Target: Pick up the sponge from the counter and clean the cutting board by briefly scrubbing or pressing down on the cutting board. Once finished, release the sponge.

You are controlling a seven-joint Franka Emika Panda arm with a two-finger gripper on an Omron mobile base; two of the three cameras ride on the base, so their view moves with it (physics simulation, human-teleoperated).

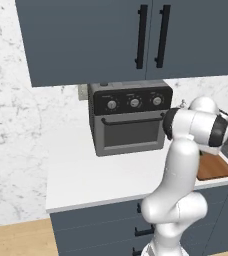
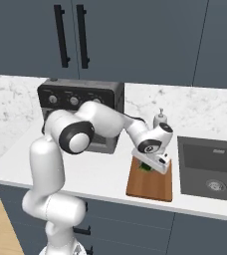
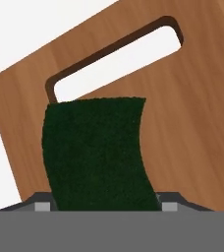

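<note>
Gripper (image 2: 146,167) over cutting board (image 2: 150,185), jaws closed on sponge (image 3: 99,152), dark scouring face toward camera, sponge between fingertips

Sponge above board's handle-slot end; contact with wood unclear

Board lies on counter (image 1: 96,180) between toaster oven (image 1: 130,119) and sink (image 2: 212,169)

Step judged: scrub. Press straight down, short strokes, stay on wood, avoid slot, then open jaws

One sponge (image 3: 97,152), one cutting board (image 2: 150,185) with one handle slot (image 3: 116,59), one toaster oven (image 1: 130,119) with three knobs (image 1: 134,103), one sink (image 2: 212,168), two black cabinet handles (image 1: 152,36) above the oven.
</note>
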